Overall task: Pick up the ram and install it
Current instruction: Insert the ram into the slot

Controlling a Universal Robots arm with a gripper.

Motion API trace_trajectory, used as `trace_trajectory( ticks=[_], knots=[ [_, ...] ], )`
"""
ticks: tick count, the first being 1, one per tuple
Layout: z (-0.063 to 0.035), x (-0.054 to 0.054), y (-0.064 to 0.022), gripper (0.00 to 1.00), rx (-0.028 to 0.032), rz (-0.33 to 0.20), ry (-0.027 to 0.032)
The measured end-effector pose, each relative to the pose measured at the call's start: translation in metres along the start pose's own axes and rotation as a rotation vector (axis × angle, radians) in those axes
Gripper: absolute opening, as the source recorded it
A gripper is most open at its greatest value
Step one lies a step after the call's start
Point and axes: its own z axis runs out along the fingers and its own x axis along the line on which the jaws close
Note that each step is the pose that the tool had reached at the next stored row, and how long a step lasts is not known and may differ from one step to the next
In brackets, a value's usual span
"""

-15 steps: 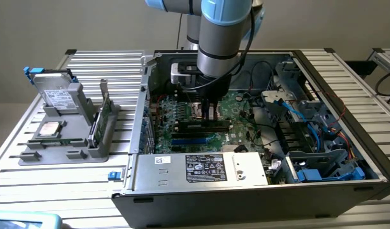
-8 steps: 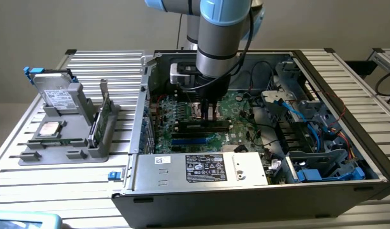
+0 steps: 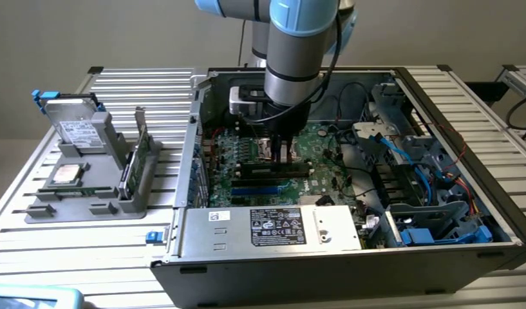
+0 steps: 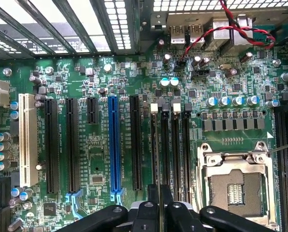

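My gripper point(image 3: 282, 161) reaches down into the open computer case point(image 3: 469, 193), just above the motherboard. In the wrist view its two fingers stand close together point(image 4: 159, 195), shut on the ram point(image 4: 158, 164). The ram appears edge-on as a thin strip running along the row of black memory slots point(image 4: 176, 145). It lines up with the slot on the side away from the empty processor socket point(image 4: 235, 186). In the exterior view the ram is a dark bar point(image 3: 267, 168) under the fingers. I cannot tell how deep it sits in the slot.
A grey fixture point(image 3: 82, 206) at the exterior view's left carries a hard drive point(image 3: 78, 129), a silver processor chip point(image 3: 67, 172) and an upright green card point(image 3: 136, 164). The power supply point(image 3: 272, 226) and blue cables point(image 3: 400, 148) sit in the case away from the gripper.
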Motion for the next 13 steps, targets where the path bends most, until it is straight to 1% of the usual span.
trace_trajectory(
  ticks=[6, 7, 9, 10, 13],
  knots=[
    [0.0002, 0.0, 0.0001, 0.15, 0.0, 0.0, -0.0002],
    [0.0002, 0.0, 0.0001, 0.27, 0.0001, 0.0, -0.0003],
    [0.0001, -0.0001, 0.0, 0.27, 0.0001, 0.0, -0.0004],
    [-0.0003, -0.0001, 0.0, 0.34, 0.0001, 0.0, -0.0003],
    [-0.0052, -0.0004, 0.0002, 0.34, 0.0, 0.0, -0.0002]
  ],
)
